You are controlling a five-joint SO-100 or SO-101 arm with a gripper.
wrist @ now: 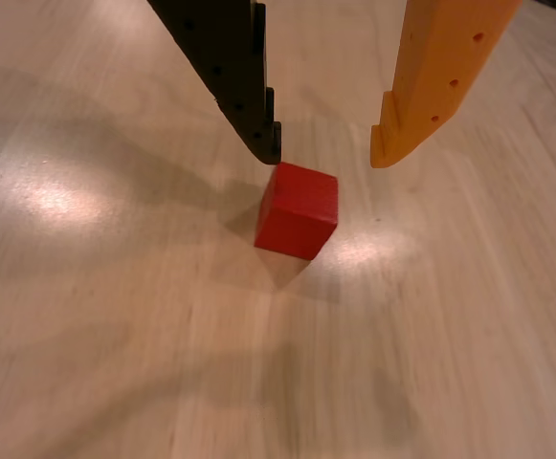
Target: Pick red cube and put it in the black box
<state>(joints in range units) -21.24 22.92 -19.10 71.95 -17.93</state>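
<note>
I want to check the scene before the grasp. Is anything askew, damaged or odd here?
Nothing looks damaged or spilled. The red cube sits flat on the wooden table, turned at an angle to the open gripper, whose black finger tip is close to the cube's upper edge.

A pale wood-grain counter [115, 335] fills the wrist view. Two bright glare patches from overhead light lie on it, with soft grey shadows between.
</note>
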